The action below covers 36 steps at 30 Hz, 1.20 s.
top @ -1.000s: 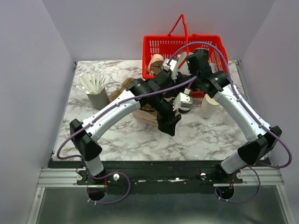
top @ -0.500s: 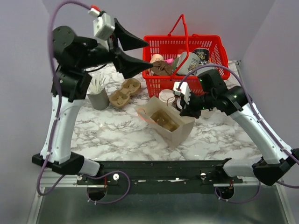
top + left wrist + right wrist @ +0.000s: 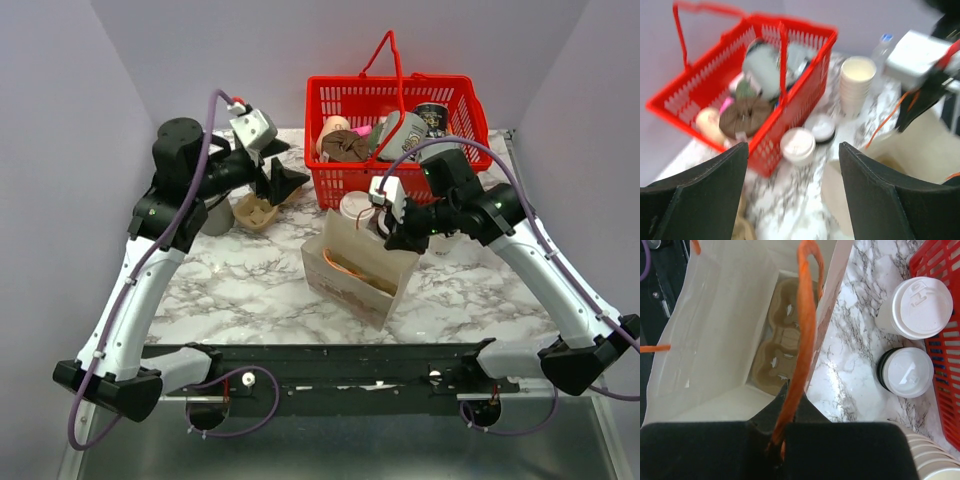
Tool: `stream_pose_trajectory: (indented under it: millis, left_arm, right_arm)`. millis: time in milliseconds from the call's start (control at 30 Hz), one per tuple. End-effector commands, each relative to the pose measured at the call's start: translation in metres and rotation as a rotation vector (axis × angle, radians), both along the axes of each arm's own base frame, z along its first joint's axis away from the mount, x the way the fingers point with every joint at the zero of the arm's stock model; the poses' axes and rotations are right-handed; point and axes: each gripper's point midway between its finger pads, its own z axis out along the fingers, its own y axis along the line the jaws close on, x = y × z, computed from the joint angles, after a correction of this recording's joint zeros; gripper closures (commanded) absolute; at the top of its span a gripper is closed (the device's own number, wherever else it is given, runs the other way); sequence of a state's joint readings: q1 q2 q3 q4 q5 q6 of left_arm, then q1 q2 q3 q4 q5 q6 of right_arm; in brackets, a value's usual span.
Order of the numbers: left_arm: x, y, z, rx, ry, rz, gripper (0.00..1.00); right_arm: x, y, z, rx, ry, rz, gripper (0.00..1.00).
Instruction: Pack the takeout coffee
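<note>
The takeout coffee (image 3: 355, 207), a small white cup with a white lid, stands on the table against the red basket's front; it also shows in the left wrist view (image 3: 798, 146) and the right wrist view (image 3: 915, 307). The brown paper bag (image 3: 360, 268) stands open just in front of it, with a cardboard cup carrier (image 3: 777, 340) on its floor. My right gripper (image 3: 395, 232) is shut on the bag's orange handle (image 3: 807, 300). My left gripper (image 3: 283, 170) is open and empty, in the air left of the cup and above the table.
The red basket (image 3: 330, 100) of goods stands at the back. A short lid stack (image 3: 905, 372) sits beside the cup, and a stack of lidless cups (image 3: 856, 82) is right of it. A second cardboard carrier (image 3: 262, 208) and a grey holder (image 3: 215, 215) lie under the left arm.
My left arm has swung down from high at the back left toward the basket's front. The bag has gone from lying tilted to standing upright; the right gripper kept its hold.
</note>
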<state>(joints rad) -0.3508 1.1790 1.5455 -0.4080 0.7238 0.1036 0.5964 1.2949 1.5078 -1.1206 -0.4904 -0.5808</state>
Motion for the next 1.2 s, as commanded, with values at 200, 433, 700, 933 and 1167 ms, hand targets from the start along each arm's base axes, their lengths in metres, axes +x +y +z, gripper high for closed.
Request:
stream_pose_trajectory:
  millis: [200, 433, 700, 933, 1167]
  left_arm:
    - [-0.002, 0.031, -0.044, 0.084, -0.067, 0.159, 0.15]
    - [-0.003, 0.032, -0.084, 0.086, 0.046, 0.172, 0.15]
    - [0.001, 0.034, -0.114, 0.088, 0.150, 0.210, 0.15]
    - [0.001, 0.031, -0.136, 0.084, 0.226, 0.210, 0.15]
    - [-0.002, 0.032, -0.160, 0.120, 0.283, 0.208, 0.15]
  right_arm:
    - [0.010, 0.006, 0.037, 0.086, -0.150, 0.010, 0.99]
    - [0.007, 0.003, 0.052, 0.075, -0.261, 0.029, 0.99]
    - [-0.020, 0.009, 0.067, 0.108, -0.417, 0.129, 0.99]
    - [-0.056, 0.008, 0.032, 0.057, -0.419, 0.270, 0.99]
    - [-0.078, 0.009, 0.018, 0.055, -0.416, 0.332, 0.99]
